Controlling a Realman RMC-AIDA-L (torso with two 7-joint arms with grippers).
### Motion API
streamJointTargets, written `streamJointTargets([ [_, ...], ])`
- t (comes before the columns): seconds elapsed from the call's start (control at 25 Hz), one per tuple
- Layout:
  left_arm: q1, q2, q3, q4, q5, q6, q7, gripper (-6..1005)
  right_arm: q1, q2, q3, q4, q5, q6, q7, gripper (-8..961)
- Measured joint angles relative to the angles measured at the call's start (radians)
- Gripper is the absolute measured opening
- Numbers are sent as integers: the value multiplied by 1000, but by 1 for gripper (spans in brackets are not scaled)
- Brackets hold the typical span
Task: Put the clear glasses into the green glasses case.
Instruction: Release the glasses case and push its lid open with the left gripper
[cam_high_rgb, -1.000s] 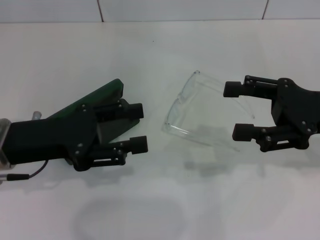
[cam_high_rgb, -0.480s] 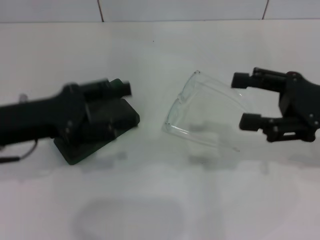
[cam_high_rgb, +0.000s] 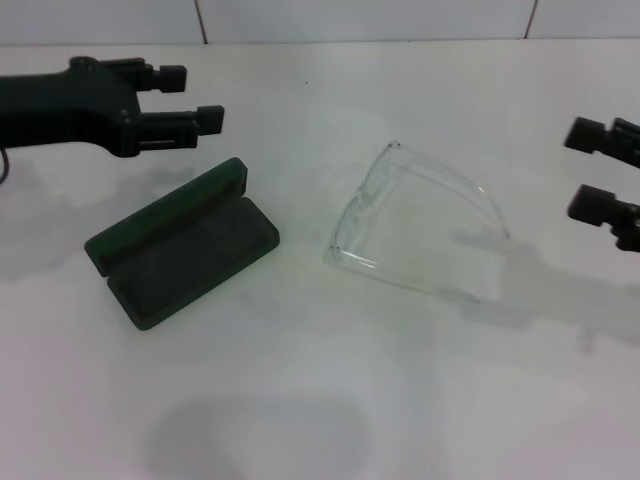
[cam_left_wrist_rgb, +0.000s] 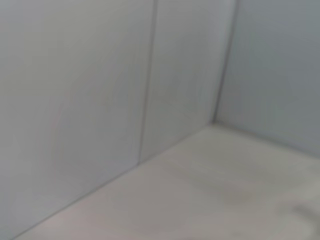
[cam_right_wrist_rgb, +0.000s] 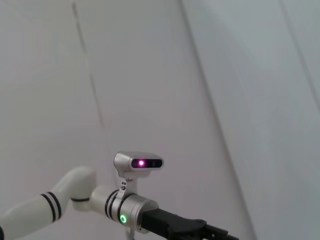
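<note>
— Nothing is in the case (cam_high_rgb: 180, 246) yet?
— No. It lies open on the desk (cam_high_rgb: 320, 400), and the glasses (cam_high_rgb: 405, 225) sit beside it, untouched.
— Where are the end effectors?
— Left end effector (cam_high_rgb: 190, 98) hangs behind the case, fingers spread, holding nothing. Right end effector (cam_high_rgb: 597, 168) is well right of the glasses, spread too.

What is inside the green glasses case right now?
Nothing: the open green glasses case shows only dark lining. The clear glasses lie on the table beside it, apart.
</note>
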Motion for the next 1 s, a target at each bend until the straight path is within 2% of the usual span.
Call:
streamJointTargets([
  [0.16,-78,-4,22,41,217,-7,-121,740,-31,0,21,7,1,-4,-14,850],
  [0.28,-117,-5,75,43,360,-8,-199,739,-36,1,22,8,2,0,-19,848],
  [0.64,-141,-4,162,41,466,-60,-247,736,-37,0,23,16,1,9,-44,843],
  [1.0,-172,-3,229,-38,559,-112,-277,737,-31,-4,23,36,4,31,-72,839],
])
